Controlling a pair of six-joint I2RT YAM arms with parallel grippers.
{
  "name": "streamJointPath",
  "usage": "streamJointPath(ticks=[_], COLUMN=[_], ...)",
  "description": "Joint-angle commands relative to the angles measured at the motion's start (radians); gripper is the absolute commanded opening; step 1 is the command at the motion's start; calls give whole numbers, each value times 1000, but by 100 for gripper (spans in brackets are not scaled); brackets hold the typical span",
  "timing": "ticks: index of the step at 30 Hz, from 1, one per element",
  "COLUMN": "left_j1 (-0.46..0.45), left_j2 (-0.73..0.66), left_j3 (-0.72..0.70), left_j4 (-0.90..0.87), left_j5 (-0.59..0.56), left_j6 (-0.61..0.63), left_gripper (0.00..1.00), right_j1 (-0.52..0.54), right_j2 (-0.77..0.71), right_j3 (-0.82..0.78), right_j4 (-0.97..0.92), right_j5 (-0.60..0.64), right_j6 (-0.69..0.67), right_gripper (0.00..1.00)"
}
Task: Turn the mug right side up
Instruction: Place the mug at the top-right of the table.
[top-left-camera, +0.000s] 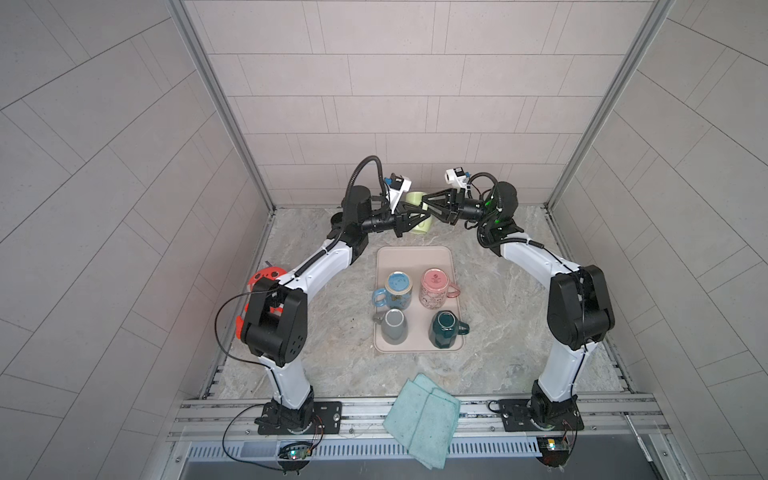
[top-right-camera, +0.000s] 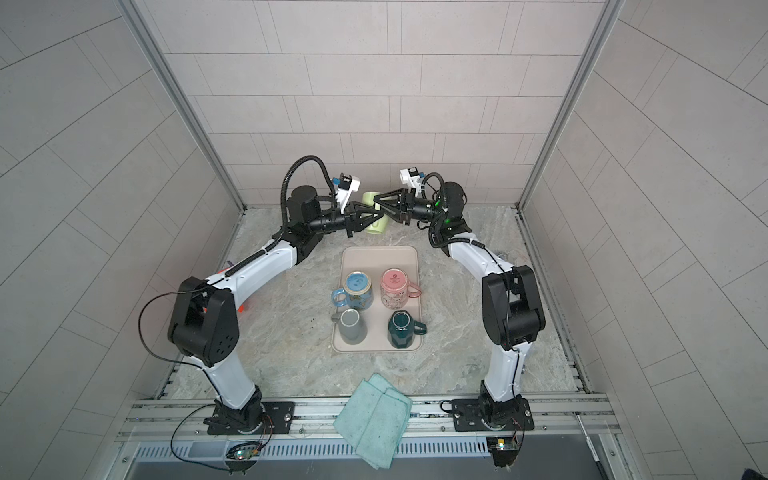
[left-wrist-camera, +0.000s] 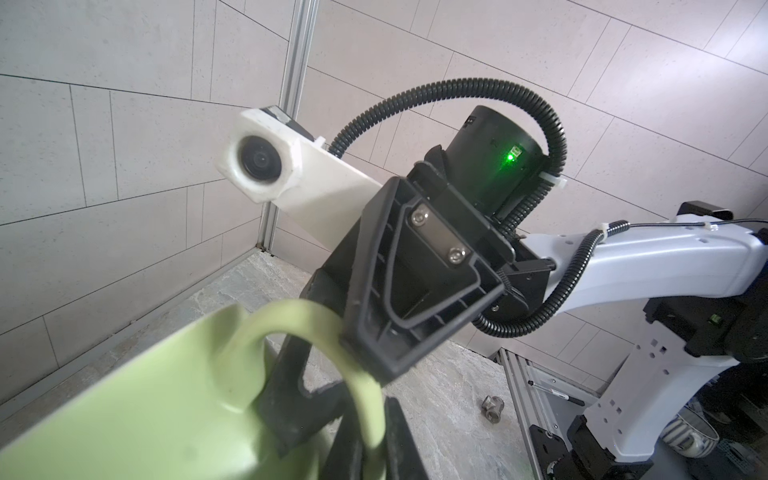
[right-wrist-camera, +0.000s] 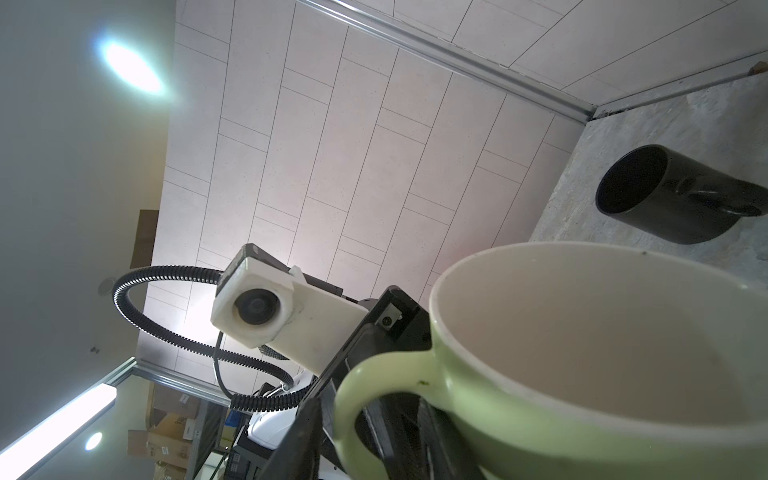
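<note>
You have the green mug (top-left-camera: 417, 198) aloft between both arms, beyond the far end of the tray (top-left-camera: 415, 253), your left gripper (top-left-camera: 424, 217) clamped tight on its handle (left-wrist-camera: 368, 399), your right gripper (top-left-camera: 426, 206) partly apart at that handle, its grip impossible to tell

The green mug (right-wrist-camera: 498, 436) looks like glazed ceramic, glossy outside, with a duller cream inside. The fingers (left-wrist-camera: 370, 270) are matt black ribbed plastic carrying a brushed metal plate (left-wrist-camera: 438, 239). The camera housing (left-wrist-camera: 266, 162) is rough white plastic. The bench (top-left-camera: 498, 332) has a marbled stone look, matt. The tray (top-left-camera: 413, 254) is smooth, matt beige. The cloth (top-left-camera: 419, 419) is nappy teal fabric. The black mug (right-wrist-camera: 665, 224) shines
</note>
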Motion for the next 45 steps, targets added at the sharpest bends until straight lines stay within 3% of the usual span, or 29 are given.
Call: streamJointPath(ticks=[1, 18, 29, 32, 37, 45], left_j1=[-15, -17, -18, -20, -20, -22], left_j2=[-50, -51, -68, -67, -69, -72], left_j3=[26, 15, -7, -7, -5, -3], left_j4=[148, 167, 147, 149, 135, 129], left_j5=[78, 158, 180, 180, 184, 167], left_j6=[-9, -99, -111, -110, -103, -99], left_gripper=[0, 0, 0, 0, 0, 0], right_j1=[7, 8, 6, 7, 7, 22], right_j2=[4, -10, -60, -61, -64, -82], right_j3=[32, 41, 86, 93, 93, 109], right_j4=[82, 25, -374, -424, -433, -579], right_j5=[9, -17, -3, 4, 12, 32], right_j6=[65, 17, -309, -344, -357, -488], right_gripper=[39, 31, 25, 22, 0, 0])
